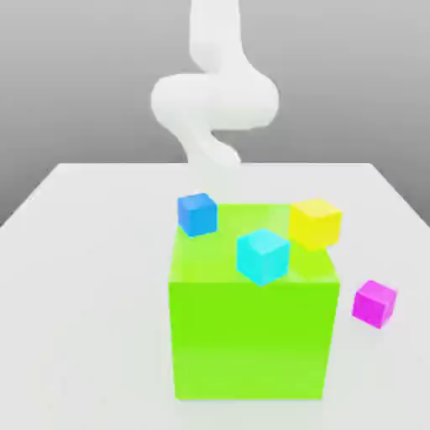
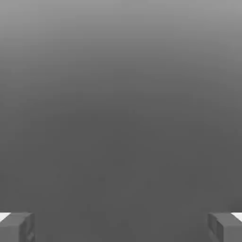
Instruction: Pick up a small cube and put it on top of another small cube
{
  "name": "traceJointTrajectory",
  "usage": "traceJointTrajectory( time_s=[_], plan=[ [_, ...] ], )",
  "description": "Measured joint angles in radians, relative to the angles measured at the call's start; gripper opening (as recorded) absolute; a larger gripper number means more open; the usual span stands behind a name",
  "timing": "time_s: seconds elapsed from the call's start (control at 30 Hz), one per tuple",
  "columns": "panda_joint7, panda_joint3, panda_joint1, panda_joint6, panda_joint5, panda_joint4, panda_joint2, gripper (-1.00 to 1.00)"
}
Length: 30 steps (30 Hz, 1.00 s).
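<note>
1. We find the gripper (image 2: 121, 227) released: in the hand view its two grey fingertips (image 2: 16, 227) stand wide apart at opposite edges, with nothing between them but plain grey ground.
2. We see the white arm (image 1: 214, 101) in the exterior view, rising behind the far edge of the table (image 1: 84, 294) and curling above it, well apart from every cube.
3. We note the green cube (image 1: 252, 336), by far the largest, standing on the table near its middle.
4. The blue cube (image 1: 197, 213) appears at the green cube's far corner on the exterior view's left; whether it rests on the green cube or behind it we cannot tell.
5. The cyan cube (image 1: 263, 256) appears tilted over the green cube's top near the front edge.
6. The yellow cube (image 1: 315, 222) appears at the far corner on the exterior view's right.
7. The pink cube (image 1: 374, 303) lies on the table, just beside the green cube on the exterior view's right, not touching it.
</note>
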<state>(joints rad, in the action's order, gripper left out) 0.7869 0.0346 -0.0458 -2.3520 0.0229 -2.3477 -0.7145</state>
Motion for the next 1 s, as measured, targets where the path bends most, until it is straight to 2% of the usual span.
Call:
traceJointTrajectory(
  time_s=[0.3,0.53,0.7,0.87,0.9,1.0],
  plan=[
    [-0.026,0.162,-0.180,-0.202,0.056,-0.181,0.332,0.00],
    [0.005,0.308,-0.297,-0.357,0.026,-0.319,0.586,0.00],
    [0.108,0.349,-0.397,-0.470,-0.109,-0.401,0.778,0.00],
    [0.263,0.187,-0.521,-0.606,-0.316,-0.374,0.964,0.00],
    [0.285,0.147,-0.555,-0.634,-0.344,-0.367,0.997,-1.00],
    [0.285,0.147,-0.555,-0.634,-0.345,-0.367,0.997,-1.00]
  ],
)
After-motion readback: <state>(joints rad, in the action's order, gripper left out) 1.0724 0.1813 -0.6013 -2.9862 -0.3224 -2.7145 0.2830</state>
